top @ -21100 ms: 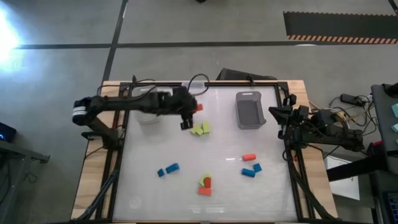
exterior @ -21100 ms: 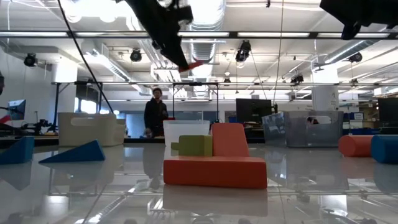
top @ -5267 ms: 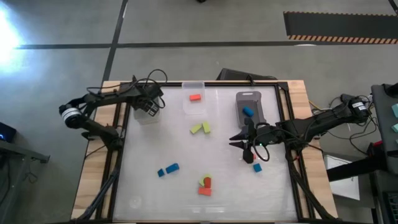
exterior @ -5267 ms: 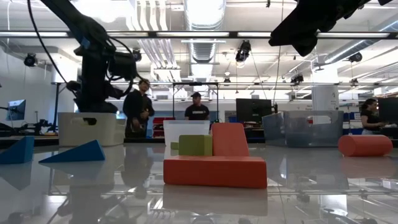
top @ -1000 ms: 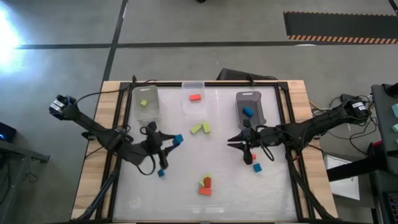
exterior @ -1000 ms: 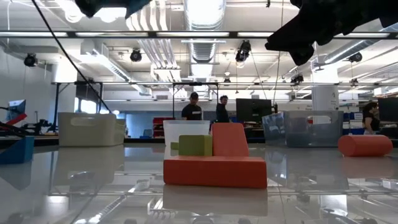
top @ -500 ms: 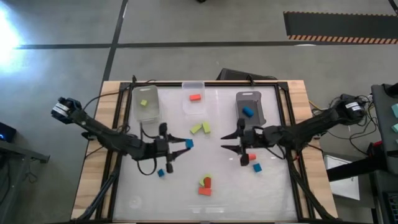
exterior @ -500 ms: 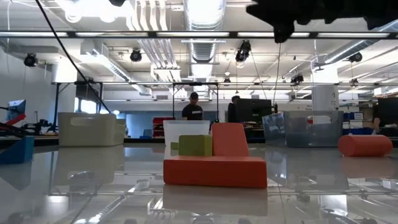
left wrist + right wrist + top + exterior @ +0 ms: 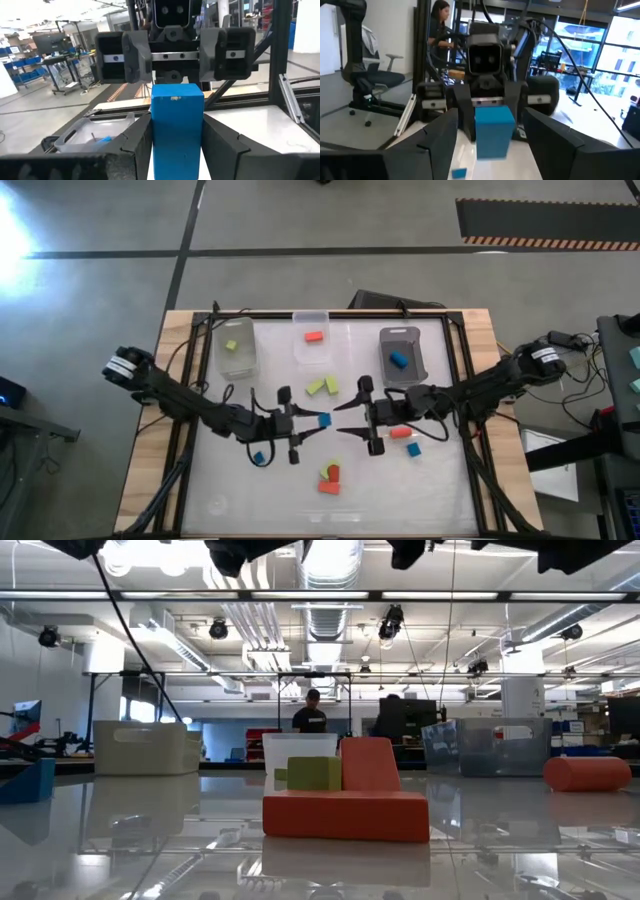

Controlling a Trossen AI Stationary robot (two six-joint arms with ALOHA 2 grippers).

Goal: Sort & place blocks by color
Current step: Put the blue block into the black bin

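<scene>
My left gripper reaches in level from the table's left, shut on a blue block above the table's middle. My right gripper faces it from the right, open. Its two fingers stand just short of the blue block and apart from it. On the table lie two green blocks, a small blue block, a red and green pile, a red cylinder and a blue block. My left gripper pinches the blue block's two opposite sides between its two fingers. The fingers come level from the table's left. The block sticks out past the fingertips toward my right gripper, lifted clear of the table.
At the far edge stand a clear bin holding a green block, a clear bin holding a red block, and a grey bin holding a blue block. People stand in the room beyond the table.
My left gripper has carried the blue block toward the table's right, to the middle, clear of the table. My right gripper has gone toward the table's left to meet it, and its fingers now stand wider apart.
</scene>
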